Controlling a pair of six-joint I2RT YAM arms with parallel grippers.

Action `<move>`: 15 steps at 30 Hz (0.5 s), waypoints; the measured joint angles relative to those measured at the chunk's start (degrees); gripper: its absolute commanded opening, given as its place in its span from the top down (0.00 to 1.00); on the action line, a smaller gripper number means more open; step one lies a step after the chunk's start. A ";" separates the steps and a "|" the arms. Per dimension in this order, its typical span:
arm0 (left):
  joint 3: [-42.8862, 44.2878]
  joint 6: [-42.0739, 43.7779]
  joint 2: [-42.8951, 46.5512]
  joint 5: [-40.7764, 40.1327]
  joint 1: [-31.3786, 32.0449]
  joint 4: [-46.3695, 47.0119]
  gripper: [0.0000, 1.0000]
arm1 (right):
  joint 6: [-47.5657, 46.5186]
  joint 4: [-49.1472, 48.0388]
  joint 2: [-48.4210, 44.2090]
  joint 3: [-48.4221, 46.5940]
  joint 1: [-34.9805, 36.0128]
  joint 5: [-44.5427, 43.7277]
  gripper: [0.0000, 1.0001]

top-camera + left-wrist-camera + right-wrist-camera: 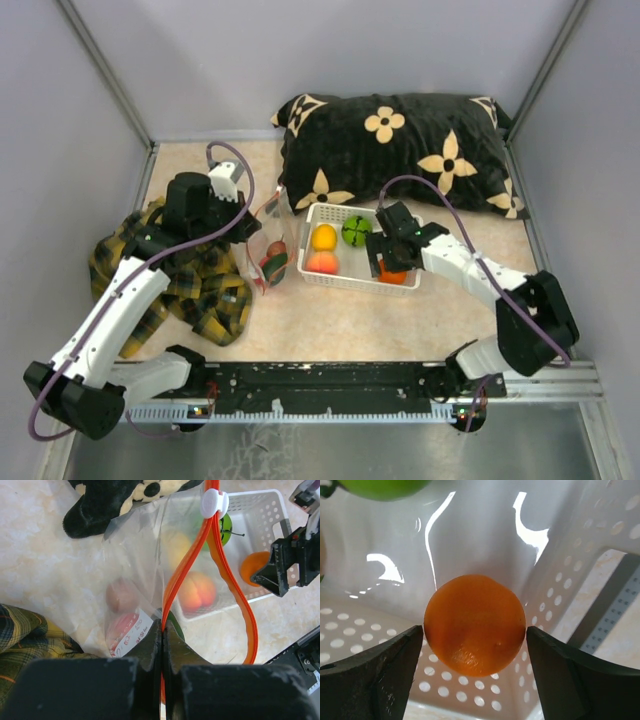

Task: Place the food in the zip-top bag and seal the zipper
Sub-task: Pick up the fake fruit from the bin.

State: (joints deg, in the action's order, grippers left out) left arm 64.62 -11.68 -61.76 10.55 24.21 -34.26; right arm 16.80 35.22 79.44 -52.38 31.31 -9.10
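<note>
The clear zip-top bag stands left of the white basket. My left gripper is shut on its red-orange zipper strip, pinched between the jaws; the mouth gapes open up to a white slider. A brown fruit, a red fruit and a dark green one lie inside the bag. The basket holds the yellow, peach and striped green fruits. My right gripper is shut on the orange fruit in the basket's right end, fingertips touching both sides.
A black pillow with cream flowers lies behind the basket. A yellow plaid cloth lies at the left under my left arm. Grey walls close in the table on three sides.
</note>
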 measured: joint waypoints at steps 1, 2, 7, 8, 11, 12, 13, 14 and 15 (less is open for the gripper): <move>0.00 0.00 0.00 0.02 0.00 0.02 1.00 | 0.13 -0.22 0.94 0.04 -0.17 -0.07 0.16; 0.00 0.00 0.00 0.02 -0.13 0.02 1.00 | 0.31 -0.48 1.81 0.24 -0.44 -0.20 0.16; -0.02 0.02 0.00 0.37 -0.37 0.02 1.00 | 0.48 -0.28 3.34 1.68 -2.08 -1.79 0.16; -0.02 0.02 -0.04 0.55 -0.46 0.04 1.00 | 0.50 -0.24 3.34 1.88 -2.69 -2.08 0.16; -0.02 0.02 -0.11 0.76 -0.72 0.02 1.00 | 0.61 -0.24 3.34 2.25 -4.13 -2.99 0.16; -0.02 0.02 -0.13 0.83 -0.74 0.04 1.00 | 0.66 -0.20 3.34 2.27 -4.59 -3.23 0.16; -0.02 0.00 -0.13 0.87 -0.83 0.04 1.00 | 0.66 -0.26 3.34 2.29 -4.98 -3.41 0.16; -0.02 0.00 -0.13 0.92 -0.85 0.04 1.00 | 0.68 -0.46 3.32 2.49 -5.31 -3.50 0.16; -0.02 0.02 -0.13 0.94 -0.85 0.04 1.00 | 0.76 -0.48 3.32 2.60 -5.64 -3.52 0.16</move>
State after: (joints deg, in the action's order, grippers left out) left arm 64.60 -11.66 -61.89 11.49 23.35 -34.22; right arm 17.56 34.74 82.76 -49.78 25.67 -12.62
